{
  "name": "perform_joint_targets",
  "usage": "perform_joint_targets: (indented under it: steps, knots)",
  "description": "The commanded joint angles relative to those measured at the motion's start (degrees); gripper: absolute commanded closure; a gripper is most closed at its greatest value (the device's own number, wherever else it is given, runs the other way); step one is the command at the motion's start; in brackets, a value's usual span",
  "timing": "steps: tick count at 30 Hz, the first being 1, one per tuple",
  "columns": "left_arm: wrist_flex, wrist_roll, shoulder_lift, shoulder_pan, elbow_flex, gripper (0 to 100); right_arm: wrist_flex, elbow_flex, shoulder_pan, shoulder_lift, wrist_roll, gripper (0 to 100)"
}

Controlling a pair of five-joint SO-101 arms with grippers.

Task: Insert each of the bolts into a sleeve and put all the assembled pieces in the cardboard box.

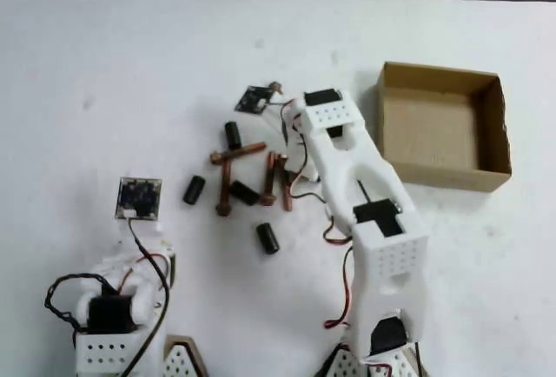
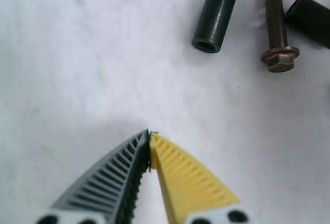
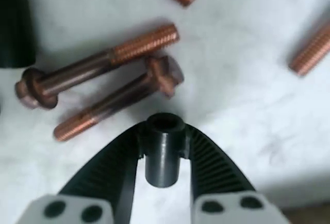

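1. Aligning is needed: the sleeve (image 3: 164,157), pinched in the right end effector (image 3: 164,131), should be squared to the threaded tip of a bolt (image 3: 116,97) lying on the counter (image 3: 247,79).
2. Left end effector (image 2: 150,137): closed, empty.

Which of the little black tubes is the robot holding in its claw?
The sleeve pinched in the right claw, near the copper bolts. The other sleeves lie loose on the table.
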Motion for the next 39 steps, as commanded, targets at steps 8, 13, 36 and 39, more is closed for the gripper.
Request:
perform_joint_targets:
  steps: [8, 13, 36, 39]
  knots:
    - [0.35, 0.88, -0.40, -0.40, -0.18, 97, 12.00, -0.88, -0.04, -30.81, -10.64, 98.2]
    - [0.35, 0.88, -0.40, -0.40, -0.18, 97, 19.38, -0.62, 0.92, -45.67, -14.07, 98.2]
    - [0.35, 0.88, -0.40, -0.31, -0.18, 97, 3.74, 52.31, 8.48, -102.46, -16.97, 98.2]
    - [0.35, 0.88, -0.40, -0.31, -0.18, 97, 3.38, 56.44, 8.48, -107.21, -17.32, 98.2]
